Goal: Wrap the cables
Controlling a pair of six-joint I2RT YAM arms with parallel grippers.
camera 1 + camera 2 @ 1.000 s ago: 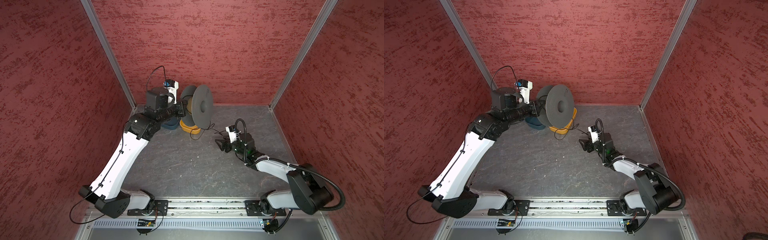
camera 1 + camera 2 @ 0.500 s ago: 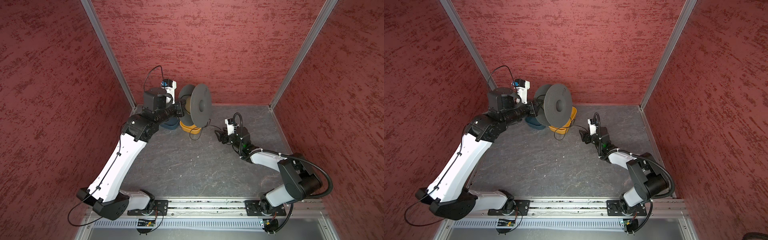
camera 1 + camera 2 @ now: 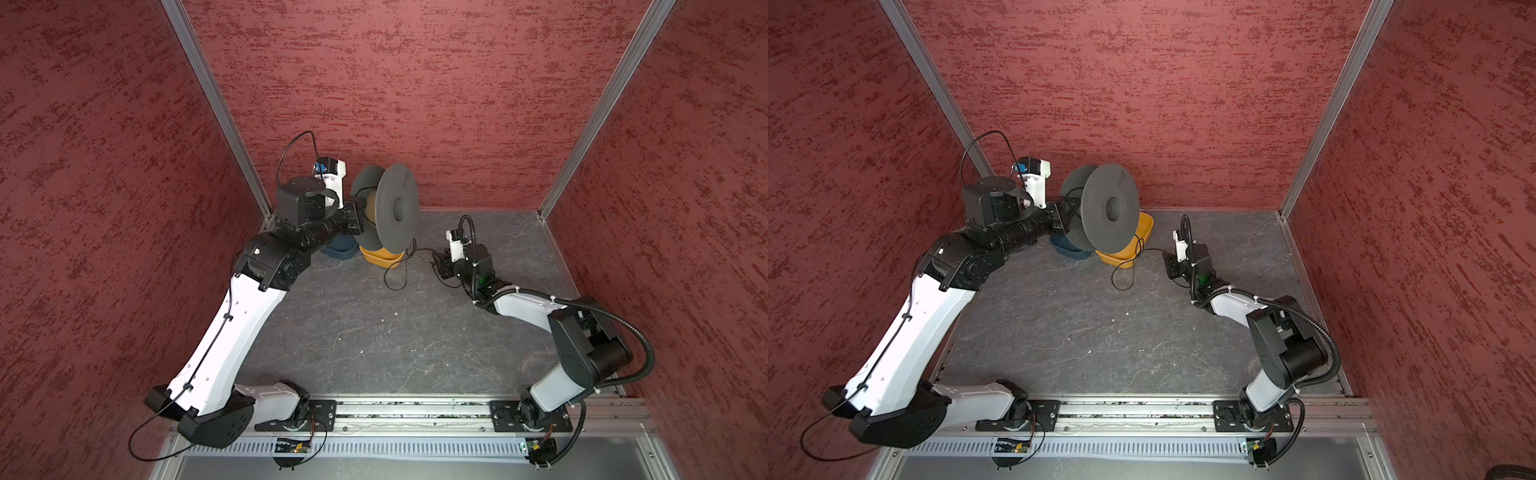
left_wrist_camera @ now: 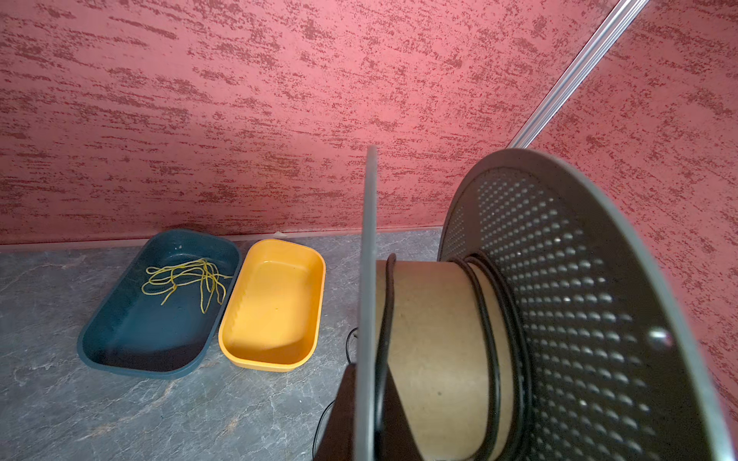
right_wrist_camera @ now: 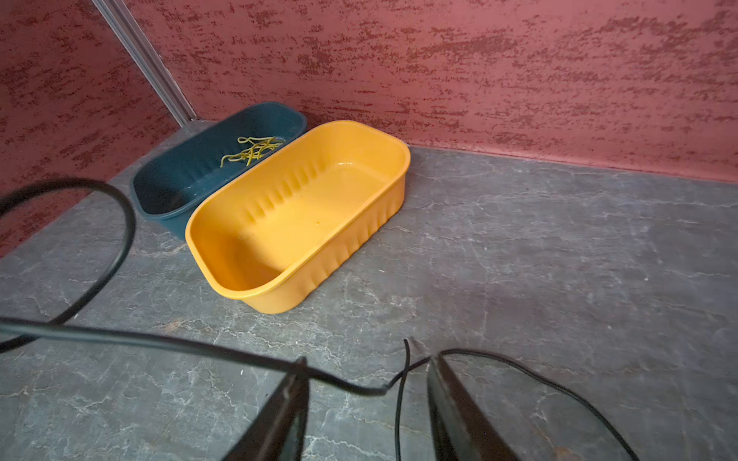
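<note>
A dark grey spool point(image 3: 399, 216) point(image 3: 1111, 208) with a cardboard core point(image 4: 435, 339) hangs upright above the trays at the back. My left gripper point(image 3: 357, 212) point(image 3: 1065, 212) is shut on its near flange. A few turns of the thin black cable point(image 4: 493, 359) lie on the core. The rest drops off the spool into a loop on the floor point(image 3: 395, 274) point(image 3: 1123, 274) and runs to my right gripper point(image 3: 438, 266) point(image 3: 1169, 266). In the right wrist view that gripper point(image 5: 367, 359) is open, low over the floor, and the cable point(image 5: 159, 343) crosses between its fingertips.
A yellow tray point(image 3: 380, 262) point(image 5: 255, 295) and a dark blue tray point(image 3: 338, 251) point(image 5: 159, 215) sit side by side by the back wall under the spool. The blue one holds yellow-green strands point(image 4: 183, 279). Red walls close in on three sides.
My right gripper has moved a little toward the spool and its jaws have narrowed around the cable. The left arm with the spool has shifted slightly.
</note>
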